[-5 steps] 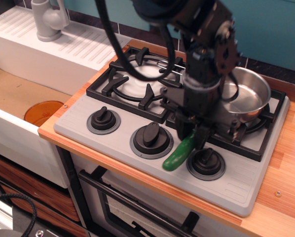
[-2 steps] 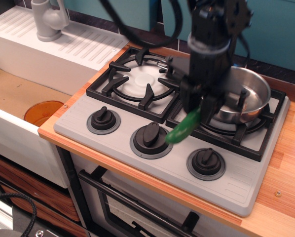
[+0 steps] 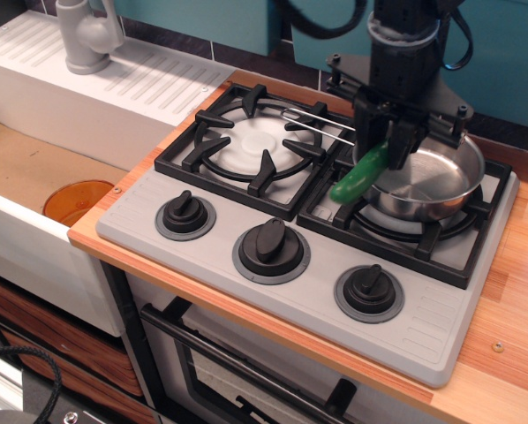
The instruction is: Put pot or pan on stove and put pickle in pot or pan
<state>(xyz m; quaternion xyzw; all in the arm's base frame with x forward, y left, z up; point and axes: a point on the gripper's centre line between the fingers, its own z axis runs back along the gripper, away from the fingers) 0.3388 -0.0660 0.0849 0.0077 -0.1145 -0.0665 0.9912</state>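
Note:
The shiny steel pot point(image 3: 427, 181) sits on the right burner grate of the grey stove point(image 3: 335, 291), its thin wire handle point(image 3: 321, 122) pointing left over the left burner. My gripper point(image 3: 389, 152) hangs at the pot's left rim and is shut on the upper end of the green pickle point(image 3: 359, 174). The pickle hangs tilted down to the left, in the air, its lower end over the grate just outside the pot's rim.
Three black knobs point(image 3: 271, 245) line the stove's front. A white sink unit point(image 3: 114, 97) with a grey tap point(image 3: 87, 35) stands at the left, an orange plate point(image 3: 77, 200) in the basin below. Wooden counter point(image 3: 520, 300) runs on the right.
My gripper has lifted the pickle from the stove's front by the right knob and carried it up and back to the pot's left rim. The pot has not moved.

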